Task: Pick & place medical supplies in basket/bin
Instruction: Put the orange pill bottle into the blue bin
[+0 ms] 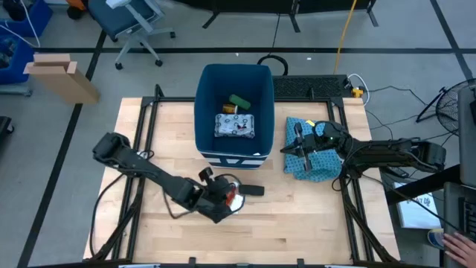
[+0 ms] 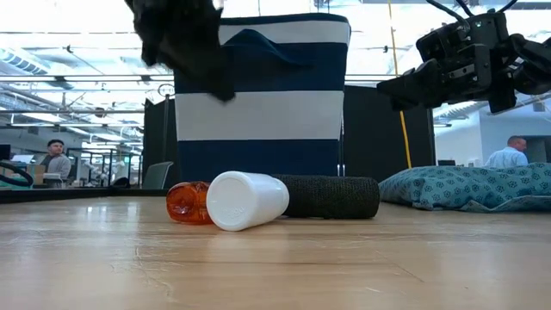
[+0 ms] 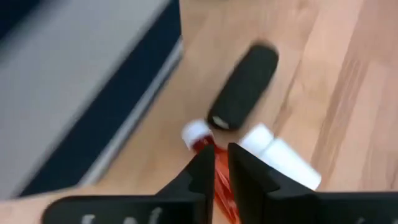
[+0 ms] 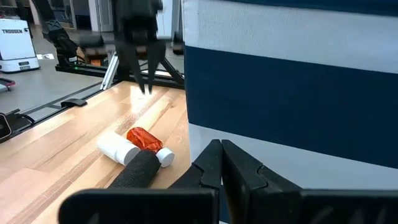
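Note:
A red bottle [image 3: 204,149] with a small white cap, a white tube [image 3: 281,160] and a black oblong [image 3: 245,87] lie together on the wood in front of the bin [image 1: 232,82]. The low view shows them as well: red bottle [image 2: 186,202], white tube [image 2: 246,200], black oblong [image 2: 331,196]. My left gripper [image 3: 221,163] hangs above the red bottle, slanting down. Its fingers are almost together and nothing is between them. In the bin lie a green oblong [image 1: 239,100] and a flat white packet [image 1: 235,125]. My right gripper [image 4: 221,163] is shut and level, above the blue cloth [image 1: 312,156].
The blue patterned cloth [image 2: 469,188] lies right of the bin. Dark metal rails [image 1: 141,126] frame the table's left and right sides. Bare wood [image 1: 297,223] stretches toward the near edge. Beyond the table, people [image 2: 57,159] show in the room.

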Controlling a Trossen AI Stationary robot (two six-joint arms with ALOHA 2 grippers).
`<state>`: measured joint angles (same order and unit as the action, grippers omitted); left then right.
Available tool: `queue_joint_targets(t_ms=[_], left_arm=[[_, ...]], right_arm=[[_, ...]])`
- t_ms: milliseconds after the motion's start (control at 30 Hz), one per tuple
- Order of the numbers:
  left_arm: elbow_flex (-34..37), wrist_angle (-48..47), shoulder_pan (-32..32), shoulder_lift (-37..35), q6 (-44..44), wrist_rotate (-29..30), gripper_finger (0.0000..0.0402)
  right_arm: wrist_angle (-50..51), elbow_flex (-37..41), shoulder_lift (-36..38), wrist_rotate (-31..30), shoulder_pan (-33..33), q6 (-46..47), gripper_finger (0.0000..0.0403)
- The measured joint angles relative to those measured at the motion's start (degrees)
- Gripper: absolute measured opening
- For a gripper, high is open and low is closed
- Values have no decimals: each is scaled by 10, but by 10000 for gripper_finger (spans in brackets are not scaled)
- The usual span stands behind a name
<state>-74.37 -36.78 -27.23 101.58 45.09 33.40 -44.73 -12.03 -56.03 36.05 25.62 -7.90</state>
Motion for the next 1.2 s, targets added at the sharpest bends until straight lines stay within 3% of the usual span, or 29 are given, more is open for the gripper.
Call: queue_joint_targets(t_ms=[200,400,533,1200], left_arm=[[-1,-2,19,35,28,-80,127],[-1,1,38,40,35,-112,233],[-1,1,47,40,34,-119,271],[10,39,70,125,9,-189,275]], right_arm=[[0,0,0,0,0,0,0],[0,0,0,0,0,0,0],[0,0,0,0,0,0,0],[9,0,0,-1,1,-3,0]])
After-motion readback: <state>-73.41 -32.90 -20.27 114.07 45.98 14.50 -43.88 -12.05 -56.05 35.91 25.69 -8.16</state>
